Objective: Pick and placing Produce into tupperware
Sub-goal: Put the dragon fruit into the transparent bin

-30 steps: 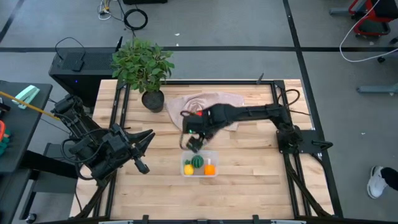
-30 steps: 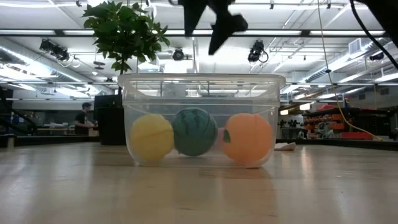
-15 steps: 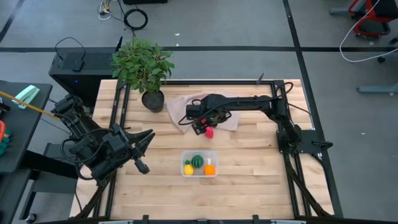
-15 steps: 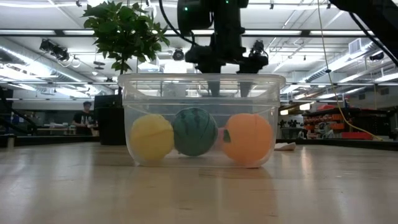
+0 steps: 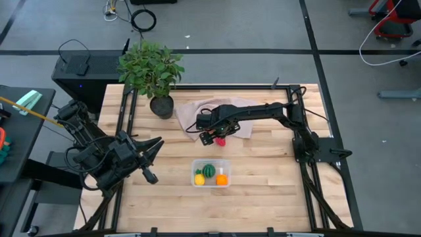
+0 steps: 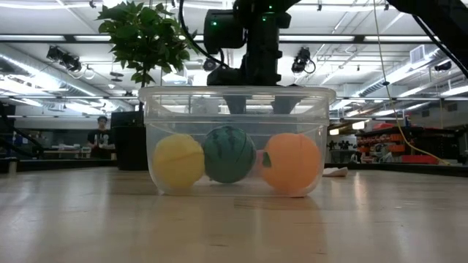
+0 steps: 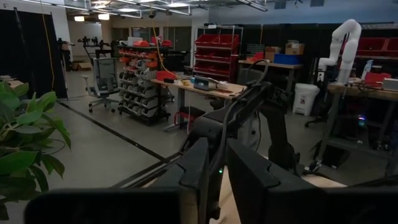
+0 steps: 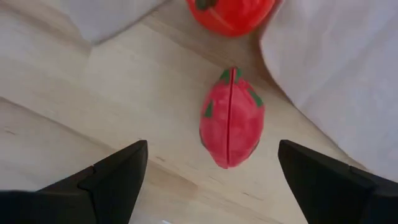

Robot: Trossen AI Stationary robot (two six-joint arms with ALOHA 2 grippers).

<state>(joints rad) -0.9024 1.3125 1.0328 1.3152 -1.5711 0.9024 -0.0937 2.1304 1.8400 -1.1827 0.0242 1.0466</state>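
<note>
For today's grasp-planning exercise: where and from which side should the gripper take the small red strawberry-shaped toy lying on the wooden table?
Come straight down on the red strawberry-shaped toy and close across its widest middle, one finger on each flank. It lies flat on the bare wood with open table either side, and the open right gripper already straddles it. Judged from its taper, gripping near the tip would likely let it slip.

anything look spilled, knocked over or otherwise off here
Nothing stands out. The tupperware sits upright holding the yellow, green and orange pieces. Two red pieces lie on the table by the beige cloth, under the open right gripper. The left gripper waits aside.
</note>
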